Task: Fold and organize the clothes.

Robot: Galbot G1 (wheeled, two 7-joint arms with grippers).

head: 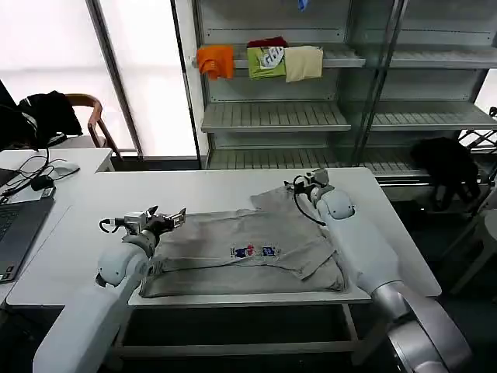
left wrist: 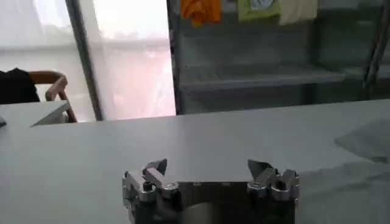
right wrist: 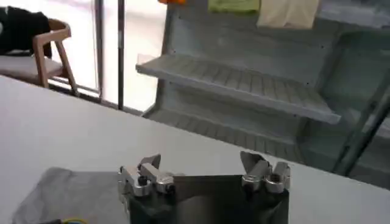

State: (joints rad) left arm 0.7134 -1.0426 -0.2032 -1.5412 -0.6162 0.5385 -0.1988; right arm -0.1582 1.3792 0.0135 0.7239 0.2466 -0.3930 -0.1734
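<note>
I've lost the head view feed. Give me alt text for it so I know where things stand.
A light grey short-sleeved shirt lies spread on the white table, chest print up. The left end effector, open, is at the shirt's left edge; the right end effector, open, is at its far right corner. Orange, green and cream garments hang on the shelving behind.

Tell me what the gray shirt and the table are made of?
The gray shirt looks like soft knit fabric, maybe cotton: it wrinkles and lies limp. The table looks like smooth white laminate or painted board, with a flat, faintly shiny top. Exact materials can't be confirmed.

Shirt (head: 241, 252) chest print too small to read.
</note>
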